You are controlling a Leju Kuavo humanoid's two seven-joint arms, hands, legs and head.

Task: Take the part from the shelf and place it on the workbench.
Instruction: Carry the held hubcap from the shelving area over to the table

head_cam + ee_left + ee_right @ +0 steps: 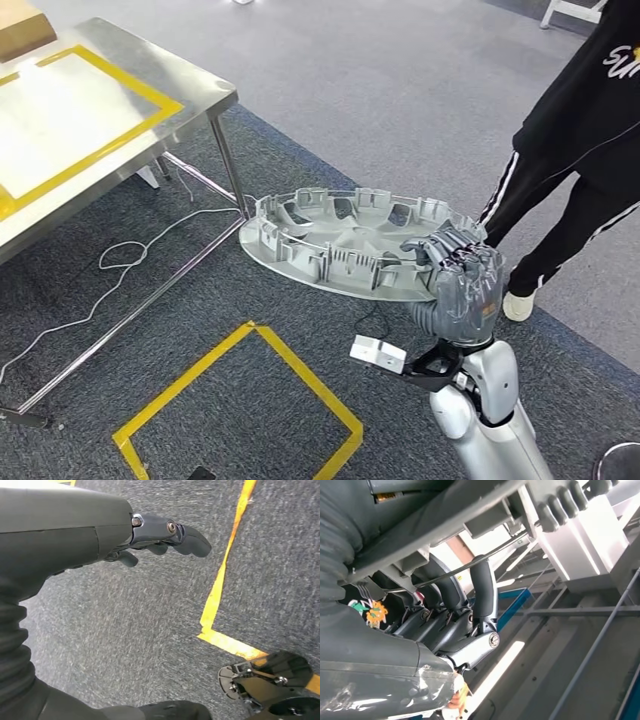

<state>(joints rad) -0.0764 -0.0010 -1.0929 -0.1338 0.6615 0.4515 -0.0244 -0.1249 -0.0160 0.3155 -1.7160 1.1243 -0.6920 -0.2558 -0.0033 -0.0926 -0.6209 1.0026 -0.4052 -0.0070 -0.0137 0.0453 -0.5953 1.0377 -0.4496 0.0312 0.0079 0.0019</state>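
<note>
Now | right hand (462, 278) is gripping the grey, ribbed, disc-shaped part (343, 243) by its rim, apparently level above the carpet (423, 90) | left hand (166, 535) is hanging with fingers loosely spread, holding nothing

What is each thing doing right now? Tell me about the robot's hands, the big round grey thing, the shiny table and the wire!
Right hand: grips the part's rim.
Part: held roughly level in the air, ribbed side up, not on the workbench.
Left hand: holds nothing, fingers loosely apart, above the carpet.
Workbench: standing, steel top with a yellow tape outline, apart from the part.
White cable: lying loose on the carpet under the workbench.
</note>
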